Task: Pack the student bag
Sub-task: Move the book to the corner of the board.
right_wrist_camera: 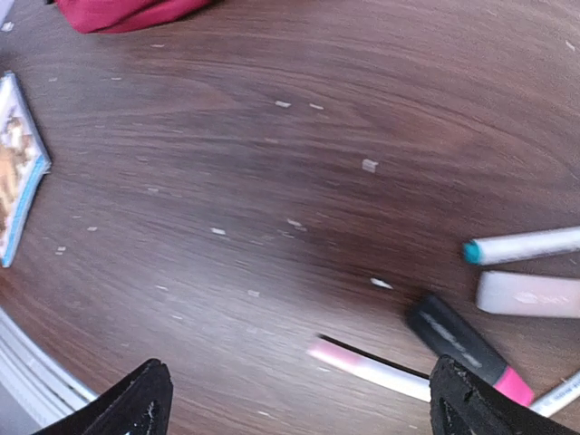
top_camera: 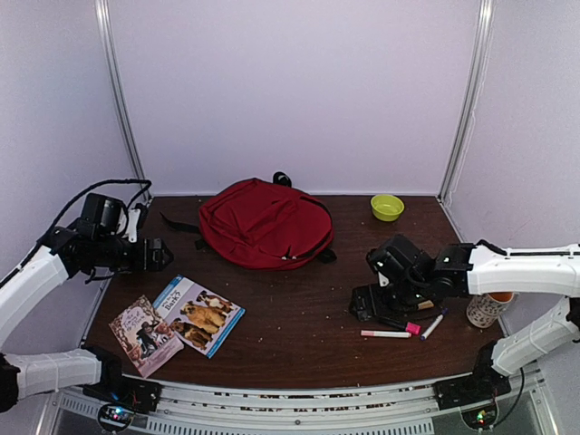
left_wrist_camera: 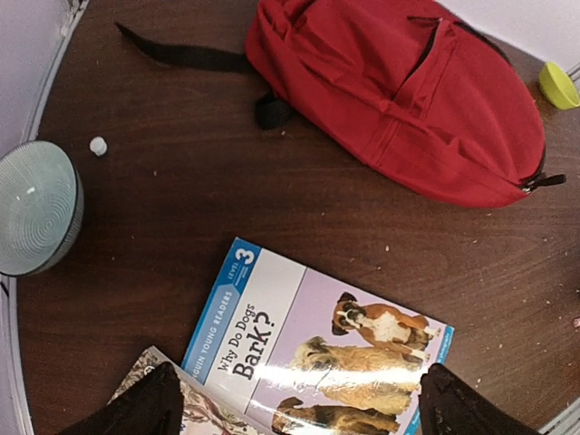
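Note:
The student bag [top_camera: 265,222] is a dark-red backpack lying flat at the back middle of the table, its zippers closed and a black strap trailing left; it also fills the top of the left wrist view [left_wrist_camera: 408,91]. My left gripper [top_camera: 160,255] hovers open, left of the bag and above two books. Between its fingers the "Why Do Dogs Bark?" book [left_wrist_camera: 308,340] shows, untouched. My right gripper [top_camera: 364,306] is open low over the table beside several markers. A pink-tipped white marker [right_wrist_camera: 372,367] lies between its fingers, not gripped. Only a corner of the bag [right_wrist_camera: 127,11] shows there.
A second, floral book [top_camera: 143,333] lies partly on top of the dog book [top_camera: 199,314]. A black highlighter with a pink cap [right_wrist_camera: 467,349], a teal-tipped marker [right_wrist_camera: 526,245] and a white eraser [right_wrist_camera: 530,294] lie to the right. A green bowl [top_camera: 387,207] sits back right, a patterned mug [top_camera: 489,309] by the right arm.

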### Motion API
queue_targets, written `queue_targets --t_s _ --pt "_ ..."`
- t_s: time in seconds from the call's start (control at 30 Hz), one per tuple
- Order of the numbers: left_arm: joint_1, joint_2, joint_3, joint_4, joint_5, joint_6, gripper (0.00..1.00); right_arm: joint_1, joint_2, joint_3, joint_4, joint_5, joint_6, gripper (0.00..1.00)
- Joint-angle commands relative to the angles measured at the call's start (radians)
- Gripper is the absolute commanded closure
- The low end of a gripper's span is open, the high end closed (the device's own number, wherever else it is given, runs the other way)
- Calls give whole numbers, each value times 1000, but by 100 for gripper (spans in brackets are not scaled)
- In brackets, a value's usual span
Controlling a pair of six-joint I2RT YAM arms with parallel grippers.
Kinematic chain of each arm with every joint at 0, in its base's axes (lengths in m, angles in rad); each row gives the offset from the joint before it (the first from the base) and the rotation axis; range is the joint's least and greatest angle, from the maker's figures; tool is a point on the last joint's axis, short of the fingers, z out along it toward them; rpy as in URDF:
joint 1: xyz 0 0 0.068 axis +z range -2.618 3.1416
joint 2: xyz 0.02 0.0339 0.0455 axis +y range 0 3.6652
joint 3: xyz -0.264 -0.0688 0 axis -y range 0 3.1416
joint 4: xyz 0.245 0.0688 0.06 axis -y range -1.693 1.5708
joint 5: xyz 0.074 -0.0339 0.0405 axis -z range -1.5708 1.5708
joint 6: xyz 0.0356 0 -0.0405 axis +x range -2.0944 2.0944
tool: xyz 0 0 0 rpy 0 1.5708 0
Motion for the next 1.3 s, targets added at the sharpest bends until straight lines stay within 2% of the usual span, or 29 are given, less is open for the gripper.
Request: queue_targets --t_s 0.0,0.3,0.67,1.27 --pt "-14 84 -57 80 -46 -83 7 63 50 53 146 -11 21 0" --pt "-17 230 -154 192 -108 -171 5 139 128 96 194 -12 26 0" --pt "-18 427 -161 310 -97 -144 5 153 94 59 204 1 43 0" --pt "23 544 -146 345 -123 -256 3 166 54 35 200 6 49 0"
